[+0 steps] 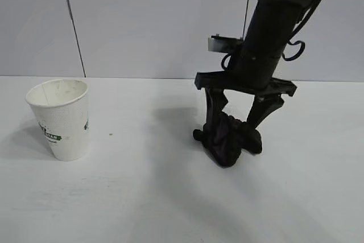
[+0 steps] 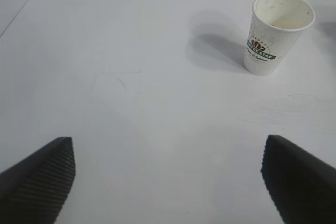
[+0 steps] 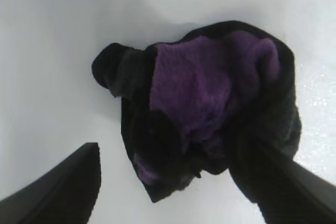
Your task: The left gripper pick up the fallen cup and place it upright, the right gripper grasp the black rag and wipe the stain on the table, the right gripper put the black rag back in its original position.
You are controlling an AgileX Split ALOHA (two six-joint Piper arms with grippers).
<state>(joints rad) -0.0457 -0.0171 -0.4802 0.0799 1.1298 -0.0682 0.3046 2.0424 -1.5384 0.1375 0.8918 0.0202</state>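
Note:
The white paper cup (image 1: 61, 119) with green lettering stands upright on the table (image 1: 142, 197) at the left. It also shows far off in the left wrist view as the cup (image 2: 278, 32). My left gripper (image 2: 167, 145) is open over bare tabletop, nothing between its fingers; it is outside the exterior view. The black rag (image 1: 228, 138), with purple folds, lies bunched on the table right of centre. My right gripper (image 1: 230, 134) points down over it, fingers spread to either side. In its wrist view the rag (image 3: 210, 93) sits between the right gripper (image 3: 168, 142): one finger stands clear, the other touches cloth. The stain is out of view.
A pale wall with dark vertical seams (image 1: 73, 21) runs behind the table. The right arm's thick black forearm (image 1: 273, 21) and cables rise toward the upper right. White tabletop stretches between cup and rag and toward the front edge.

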